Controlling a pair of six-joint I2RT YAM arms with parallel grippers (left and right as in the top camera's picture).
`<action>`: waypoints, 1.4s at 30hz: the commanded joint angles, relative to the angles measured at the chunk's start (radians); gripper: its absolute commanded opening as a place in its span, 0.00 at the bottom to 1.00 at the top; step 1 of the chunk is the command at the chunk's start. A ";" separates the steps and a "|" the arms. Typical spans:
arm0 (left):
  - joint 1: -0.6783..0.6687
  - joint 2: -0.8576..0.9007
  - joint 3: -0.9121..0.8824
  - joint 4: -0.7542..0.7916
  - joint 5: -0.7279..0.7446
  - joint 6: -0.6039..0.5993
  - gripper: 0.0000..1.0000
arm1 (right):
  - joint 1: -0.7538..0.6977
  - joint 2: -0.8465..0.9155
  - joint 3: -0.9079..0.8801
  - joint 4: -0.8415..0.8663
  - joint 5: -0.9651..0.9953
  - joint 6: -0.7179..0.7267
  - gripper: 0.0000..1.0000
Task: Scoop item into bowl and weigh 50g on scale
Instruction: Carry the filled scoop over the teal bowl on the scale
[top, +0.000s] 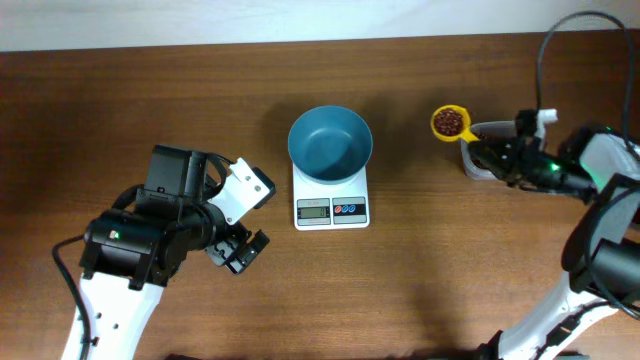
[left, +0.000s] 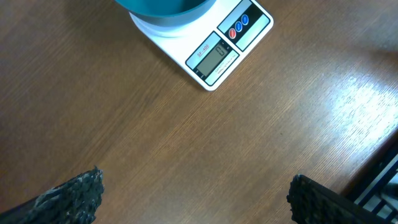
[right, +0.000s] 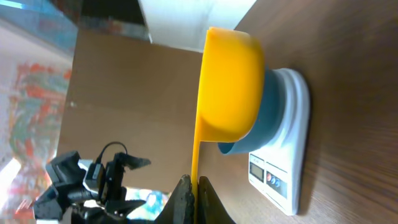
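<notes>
Print on the scale (left: 219, 55) is too blurred to read

One round teal-blue bowl (top: 330, 142), one white square kitchen scale (top: 331, 208), one yellow plastic scoop (top: 449, 123), many dark red-brown beans (top: 452, 122), one brown wooden desk (top: 180, 100).

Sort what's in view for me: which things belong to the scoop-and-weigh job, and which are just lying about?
In the job: teal bowl, sitting on the white scale; yellow scoop holding beans; right gripper, jaws shut on the scoop's handle.
Just there: left gripper, jaws open, hovering over the table, holding nothing.
</notes>
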 joint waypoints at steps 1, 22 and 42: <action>0.006 0.007 0.018 0.002 0.000 0.019 0.99 | 0.069 0.005 0.086 0.000 -0.042 0.006 0.04; 0.006 0.007 0.018 0.002 0.000 0.019 0.99 | 0.339 0.005 0.169 0.183 -0.041 0.224 0.04; 0.006 0.007 0.018 0.002 0.000 0.019 0.99 | 0.475 0.005 0.169 0.443 0.301 0.455 0.04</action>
